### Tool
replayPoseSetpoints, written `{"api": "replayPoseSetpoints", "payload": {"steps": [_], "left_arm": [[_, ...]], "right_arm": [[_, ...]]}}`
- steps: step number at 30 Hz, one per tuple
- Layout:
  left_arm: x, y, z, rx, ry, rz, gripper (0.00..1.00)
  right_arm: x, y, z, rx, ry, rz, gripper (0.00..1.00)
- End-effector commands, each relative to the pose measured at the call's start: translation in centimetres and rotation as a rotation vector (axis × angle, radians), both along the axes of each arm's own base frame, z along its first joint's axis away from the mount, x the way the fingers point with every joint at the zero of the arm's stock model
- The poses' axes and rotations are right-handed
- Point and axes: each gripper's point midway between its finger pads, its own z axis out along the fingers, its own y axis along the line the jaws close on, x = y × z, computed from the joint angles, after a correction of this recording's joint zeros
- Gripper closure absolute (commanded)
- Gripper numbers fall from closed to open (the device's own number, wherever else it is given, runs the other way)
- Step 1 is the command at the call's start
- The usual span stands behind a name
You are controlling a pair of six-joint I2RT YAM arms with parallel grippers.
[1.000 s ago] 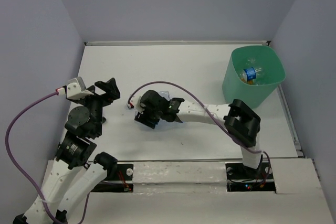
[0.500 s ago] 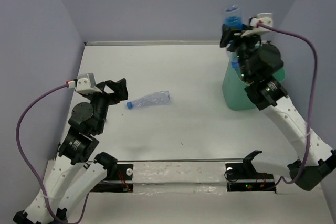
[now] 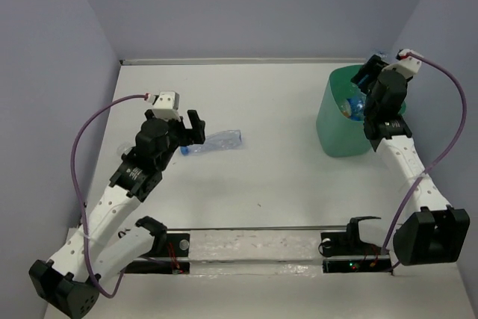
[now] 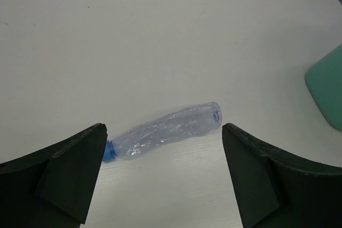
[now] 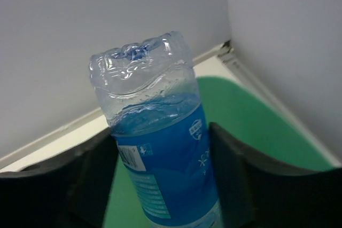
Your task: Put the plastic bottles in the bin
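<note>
Left fingers [image 4: 64, 174] are hanging spread wide, gripping nothing, just near-left of a crushed clear bottle [image 4: 168, 129] that is lying on its side on the tabletop [image 3: 284, 169], blue cap pointing left. Far right, right fingers [image 5: 238, 180] are clamping a blue-labelled bottle [image 5: 160, 148] over the teal bin [image 3: 336, 132], its base end pointing away from the wrist. More bottles [image 3: 352, 104] are lying inside the bin.

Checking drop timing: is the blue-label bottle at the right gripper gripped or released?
Gripped. The right wrist view shows the blue-label bottle clamped between both fingers of the right gripper, over the bin.
</note>
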Motion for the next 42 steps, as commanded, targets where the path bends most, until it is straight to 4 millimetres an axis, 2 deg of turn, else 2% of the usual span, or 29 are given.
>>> {"api": "replayPoseSetpoints", "payload": {"steps": [1,2,3,8,11,12,14,17,18,19,20,22,23,26,27,29,30,31,32,35,36,38,39,41,42], "left_arm": [[0.6,-1.3,0.0,0.03,0.02,-0.068,0.01],[0.7,-1.5,-0.4,0.04,0.035,-0.077,0.02],[0.9,-1.8,-1.2,0.054,0.059,-0.086,0.02],[1.4,-2.7,-3.8,0.105,0.142,-0.128,0.04],[1.8,-3.3,-4.9,0.13,0.173,-0.156,0.04],[2.0,-3.8,-5.1,0.14,0.173,-0.184,0.04],[2.2,-4.1,-5.0,0.146,0.169,-0.199,0.04],[2.7,-4.5,-4.7,0.175,0.143,-0.232,0.04],[3.0,-4.6,-5.0,0.191,0.15,-0.239,0.01],[3.3,-4.8,-4.8,0.21,0.14,-0.254,0.01],[3.7,-5.0,-5.8,0.229,0.165,-0.259,0.01],[3.9,-5.9,-6.8,0.238,0.197,-0.301,0.01],[4.3,-6.0,-8.3,0.281,0.227,-0.321,0.01],[4.4,-6.7,-11.2,0.308,0.3,-0.366,0.01],[4.3,-6.9,-11.1,0.308,0.297,-0.381,0.01],[4.7,-7.5,-12.2,0.347,0.315,-0.406,0.01],[4.9,-7.6,-13.1,0.373,0.332,-0.415,0.01],[5.4,-7.7,-13.1,0.384,0.33,-0.415,0.01],[5.5,-7.6,-14.4,0.405,0.368,-0.42,0.01],[6.0,-7.4,-15.9,0.447,0.421,-0.417,0.01],[6.0,-7.4,-17.5,0.464,0.462,-0.418,0.01],[6.4,-7.2,-18.8,0.489,0.497,-0.405,0.01],[6.3,-6.9,-20.6,0.512,0.552,-0.404,0.02],[7.2,-6.6,-21.1,0.542,0.577,-0.369,0.1],[7.1,-6.4,-22.2,0.562,0.613,-0.367,0.15]], "right_arm": [[-2.2,1.4,3.3,0.164,-0.155,0.062,0.13],[-2.6,1.4,3.5,0.17,-0.162,0.065,0.09],[-3.6,1.5,4.7,0.174,-0.193,0.076,0.07],[-7.1,1.9,8.0,0.176,-0.274,0.118,0.06],[-8.5,3.5,8.9,0.19,-0.298,0.21,0.06],[-8.5,4.8,8.4,0.198,-0.277,0.281,0.06],[-9.0,6.1,8.1,0.204,-0.262,0.353,0.07],[-9.4,9.3,6.6,0.225,-0.206,0.53,0.07],[-10.0,10.9,6.0,0.25,-0.187,0.62,0.07],[-10.4,11.7,5.5,0.264,-0.177,0.665,0.08],[-11.5,13.5,5.6,0.276,-0.179,0.759,0.08],[-12.6,14.9,5.1,0.302,-0.187,0.831,0.08],[-13.3,15.8,5.2,0.303,-0.189,0.868,0.08],[-14.8,16.1,5.7,0.281,-0.213,0.895,0.08],[-15.1,16.0,5.7,0.275,-0.212,0.894,0.08],[-16.2,16.6,5.9,0.24,-0.216,0.918,0.08],[-16.5,17.0,4.9,0.24,-0.179,0.931,0.08],[-16.9,17.0,5.0,0.236,-0.181,0.936,0.08],[-17.3,17.2,5.2,0.229,-0.18,0.954,0.08],[-18.0,17.6,5.0,0.221,-0.168,0.978,0.08],[-18.3,17.7,5.0,0.217,-0.167,0.987,0.08],[-18.6,17.9,4.8,0.216,-0.16,1.0,0.08],[-18.7,18.1,4.6,0.217,-0.155,1.012,0.08],[-18.8,18.3,4.4,0.22,-0.149,1.027,0.09],[-18.9,18.5,4.3,0.219,-0.149,1.037,0.09]]}}
